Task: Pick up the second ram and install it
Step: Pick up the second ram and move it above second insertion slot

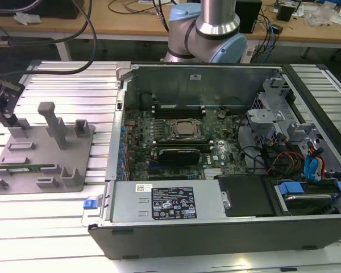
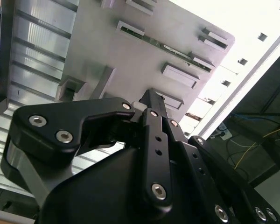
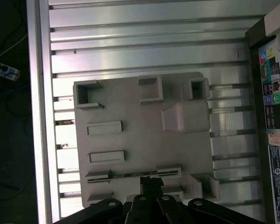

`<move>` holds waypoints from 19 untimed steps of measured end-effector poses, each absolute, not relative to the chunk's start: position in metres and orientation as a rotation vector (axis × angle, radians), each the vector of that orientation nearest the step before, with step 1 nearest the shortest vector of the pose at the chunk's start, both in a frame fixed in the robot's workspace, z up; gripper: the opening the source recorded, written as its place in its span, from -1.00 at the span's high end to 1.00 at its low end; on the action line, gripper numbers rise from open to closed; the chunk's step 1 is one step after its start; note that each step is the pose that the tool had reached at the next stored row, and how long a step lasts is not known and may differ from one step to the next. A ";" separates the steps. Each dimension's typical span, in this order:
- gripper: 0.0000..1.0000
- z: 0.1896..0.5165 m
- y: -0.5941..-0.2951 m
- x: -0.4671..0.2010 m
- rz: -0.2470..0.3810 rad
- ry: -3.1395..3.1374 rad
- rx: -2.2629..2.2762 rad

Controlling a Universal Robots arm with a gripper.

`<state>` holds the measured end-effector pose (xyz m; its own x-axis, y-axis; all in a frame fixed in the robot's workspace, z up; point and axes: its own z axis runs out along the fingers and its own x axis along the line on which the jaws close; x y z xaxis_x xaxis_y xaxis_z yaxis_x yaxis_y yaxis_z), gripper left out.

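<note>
Black claw hangs nearest, its tips pressed together, holding nothing. It sits above the green ram stick, which stands on its edge in the grey tray, probably so it is easy to pinch.

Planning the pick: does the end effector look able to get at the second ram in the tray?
Probably yes. The end effector hangs over the grey tray, near the second ram in its slots. Nothing covers the stick, though the slot blocks flank its ends.
</note>
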<state>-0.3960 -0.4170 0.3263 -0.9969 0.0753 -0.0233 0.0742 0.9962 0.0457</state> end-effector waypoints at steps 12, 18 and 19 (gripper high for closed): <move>0.84 0.326 -0.417 -0.396 0.071 3.116 0.075; 0.84 0.324 -0.417 -0.396 0.074 3.114 -0.212; 0.84 0.323 -0.417 -0.396 0.075 3.107 -0.304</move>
<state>-0.3960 -0.4170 0.3234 -0.9809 -0.1933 -0.0233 -0.1942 0.9799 0.0458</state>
